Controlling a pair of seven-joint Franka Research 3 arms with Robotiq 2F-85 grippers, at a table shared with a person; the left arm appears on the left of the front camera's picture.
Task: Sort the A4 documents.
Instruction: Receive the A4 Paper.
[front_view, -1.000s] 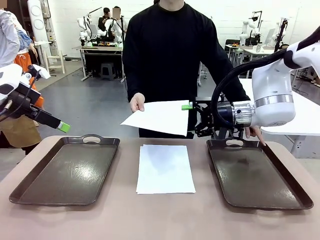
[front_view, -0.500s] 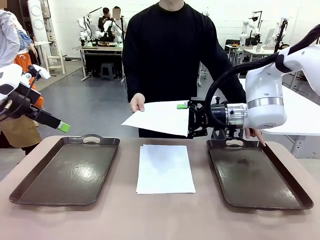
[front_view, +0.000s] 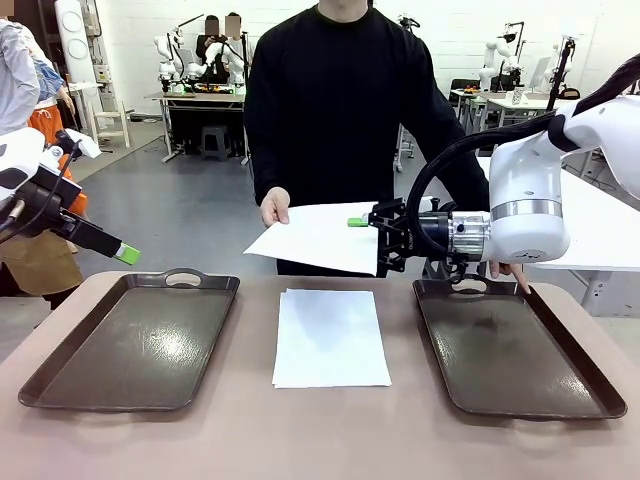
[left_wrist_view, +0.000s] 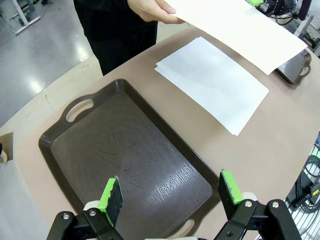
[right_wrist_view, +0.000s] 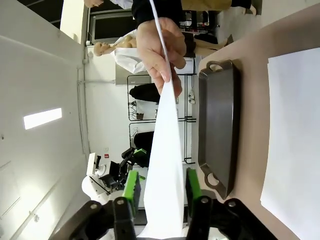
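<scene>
A person's hand (front_view: 274, 207) holds one white A4 document (front_view: 315, 235) in the air above the table's far edge. My right gripper (front_view: 370, 243) reaches in sideways, and its jaws straddle that sheet's right edge. In the right wrist view the sheet (right_wrist_view: 167, 150) runs between the two green pads (right_wrist_view: 131, 189); the jaws stand partly narrowed, with a gap on one side. A small stack of A4 documents (front_view: 330, 335) lies flat at the table's middle. My left gripper (front_view: 125, 253) hangs open above the left tray's far-left corner, holding nothing (left_wrist_view: 171, 192).
Two dark brown handled trays lie either side of the stack, the left tray (front_view: 60, 385) and the right tray (front_view: 600, 385). The person stands at the far edge, the other hand (front_view: 510, 268) by the right tray's handle.
My right gripper slid left onto the held sheet's edge and its jaws narrowed around it. The left arm, stack and trays stayed put.
</scene>
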